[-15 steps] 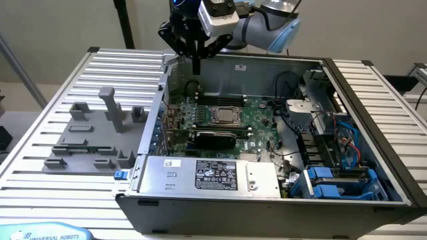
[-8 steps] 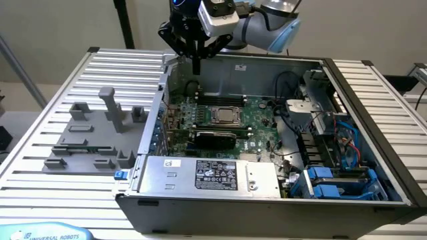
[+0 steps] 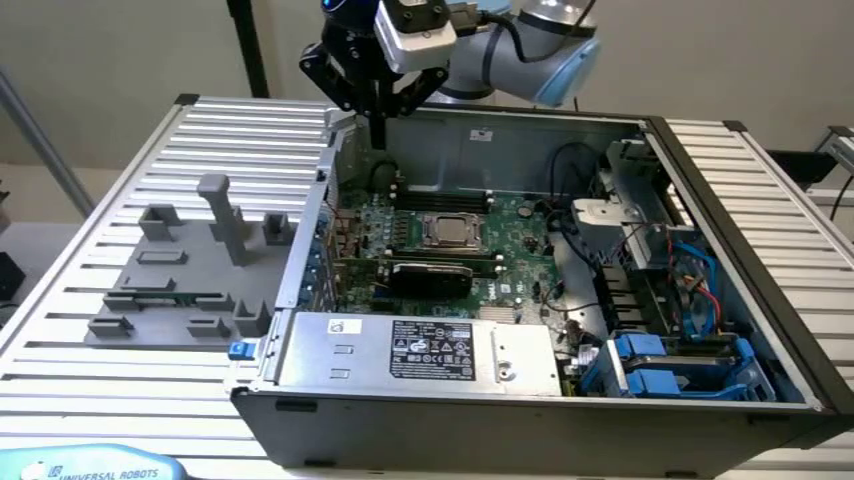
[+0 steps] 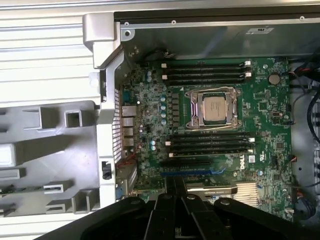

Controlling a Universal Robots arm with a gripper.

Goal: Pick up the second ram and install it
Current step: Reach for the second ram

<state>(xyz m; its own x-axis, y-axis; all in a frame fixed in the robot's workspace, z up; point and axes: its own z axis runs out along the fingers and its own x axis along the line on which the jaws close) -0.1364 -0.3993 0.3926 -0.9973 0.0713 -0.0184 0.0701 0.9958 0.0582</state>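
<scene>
Exterior view: the gripper (image 3: pixel 379 132) hangs at the top centre of the frame, over the far left corner of the open computer case (image 3: pixel 534 425). Its fingers are pressed fully together and carry nothing. In the wrist view the closed fingertips (image 4: pixel 170 186) point down at the motherboard (image 4: pixel 270 115), with no contact seen.

The second ram (image 3: pixel 187 297) lies in a slot of the grey fixture (image 3: pixel 160 270), in the lower left of the exterior frame, well apart from the gripper.

Case and fixture rest on a slatted metal table (image 3: pixel 781 190). A pale wall and a dark post (image 3: pixel 248 50) stand behind.

Count: one arm, one gripper, one case, one fixture, one CPU socket (image 4: pixel 215 107), two banks of memory slots flanking it, one labelled power supply (image 3: pixel 427 350).
</scene>
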